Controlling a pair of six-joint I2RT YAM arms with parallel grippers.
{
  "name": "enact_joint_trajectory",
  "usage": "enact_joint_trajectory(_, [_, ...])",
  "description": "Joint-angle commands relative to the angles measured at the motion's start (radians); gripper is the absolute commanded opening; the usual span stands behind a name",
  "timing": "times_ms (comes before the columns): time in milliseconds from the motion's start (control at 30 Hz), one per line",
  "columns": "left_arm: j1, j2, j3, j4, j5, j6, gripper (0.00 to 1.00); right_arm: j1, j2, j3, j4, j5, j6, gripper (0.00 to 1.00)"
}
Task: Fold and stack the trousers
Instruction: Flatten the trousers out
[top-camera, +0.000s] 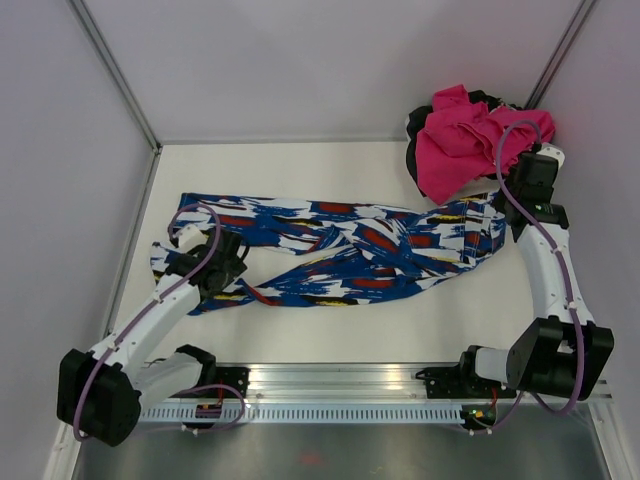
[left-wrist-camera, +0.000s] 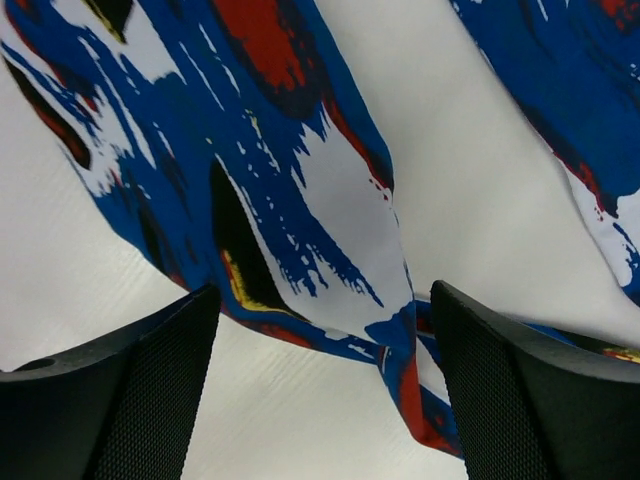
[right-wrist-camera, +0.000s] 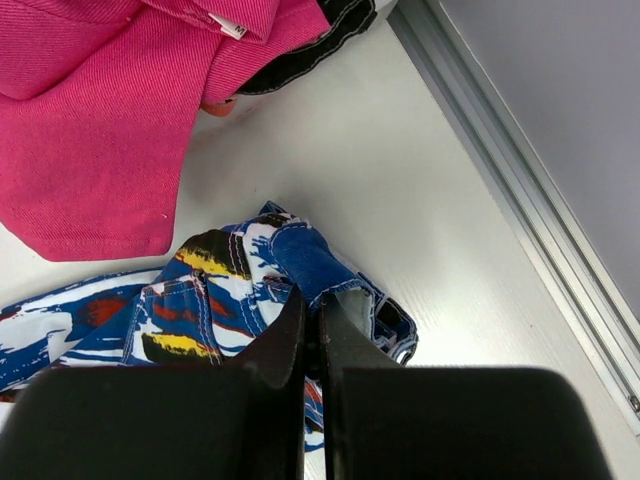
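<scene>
left hand (left-wrist-camera: 322, 300) agape, right hand (right-wrist-camera: 312, 308) tight together

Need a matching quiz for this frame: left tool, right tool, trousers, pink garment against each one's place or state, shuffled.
Things:
1. left tool
2. right tool
3. trousers
4. pink garment

Places or states:
A. heaped in the far right corner
B. shut on the trousers' right end
C. open just above the trousers' left end
D. stretched out left to right across the table

Pairs: 1-C, 2-B, 3-D, 4-A
</scene>
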Motion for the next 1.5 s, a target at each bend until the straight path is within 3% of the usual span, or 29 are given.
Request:
enact_joint_trajectory(0, [0.053,0.033,-0.024,0.166,0.136,0.0,0.87,-0.005,0.006,0.007,0.045,0.026,0.015,0.0])
enact_joint_trajectory(167, [0.094,0.099,-0.068,0.157,0.159,0.0,0.77,-0.003,0.017,-0.008,0.062,0.038,0.03,0.0])
enact_joint_trajectory(200, [0.103,0.102,-0.077,0.162,0.159,0.0,0.61,-0.005,0.026,-0.011,0.064,0.037,0.035,0.0])
enact_joint_trajectory(267, [0.113,0.102,-0.096,0.173,0.157,-0.007,0.38,-0.005,0.035,-0.014,0.064,0.026,0.045,0.0])
enact_joint_trajectory(300, [0.128,0.1,-0.105,0.171,0.16,-0.013,0.14,-0.003,0.037,-0.016,0.068,0.026,0.053,0.0])
enact_joint_trajectory(333, [0.139,0.099,-0.107,0.156,0.159,-0.022,0.03,-0.005,0.034,-0.027,0.071,0.028,0.055,0.0])
enact_joint_trajectory(367, [0.156,0.094,-0.099,0.144,0.153,-0.021,0.02,-0.003,0.029,-0.03,0.073,0.031,0.056,0.0])
enact_joint_trajectory(533, [0.22,-0.03,-0.018,0.021,0.101,0.065,0.02,-0.005,-0.042,0.016,0.012,0.095,0.029,0.0])
enact_joint_trajectory(767, [0.263,-0.289,0.204,-0.137,0.194,0.223,0.02,-0.006,-0.175,0.111,-0.128,0.08,-0.005,0.0])
enact_joint_trajectory(933, [0.265,-0.282,0.304,-0.248,0.323,0.286,0.02,-0.005,-0.218,0.14,-0.18,0.084,-0.01,0.0])
enact_joint_trajectory(1067, [0.272,-0.271,0.343,-0.268,0.316,0.329,0.02,-0.005,-0.207,0.212,-0.22,0.068,-0.014,0.0])
enact_joint_trajectory(1200, [0.278,-0.214,0.344,-0.314,0.247,0.358,0.03,-0.005,-0.212,0.297,-0.231,-0.056,-0.036,0.0])
enact_joint_trajectory(1233, [0.28,-0.213,0.326,-0.306,0.216,0.364,0.23,-0.003,-0.213,0.309,-0.231,-0.072,-0.039,0.0])
enact_joint_trajectory(1267, [0.281,-0.208,0.318,-0.294,0.199,0.369,0.33,-0.005,-0.21,0.314,-0.225,-0.083,-0.041,0.0])
enact_joint_trajectory(1433, [0.286,-0.127,0.295,-0.139,0.211,0.399,0.8,-0.005,-0.155,0.211,-0.136,-0.122,-0.033,0.0])
enact_joint_trajectory(1467, [0.286,-0.101,0.304,-0.125,0.225,0.402,0.83,-0.005,-0.134,0.165,-0.104,-0.148,-0.027,0.0])
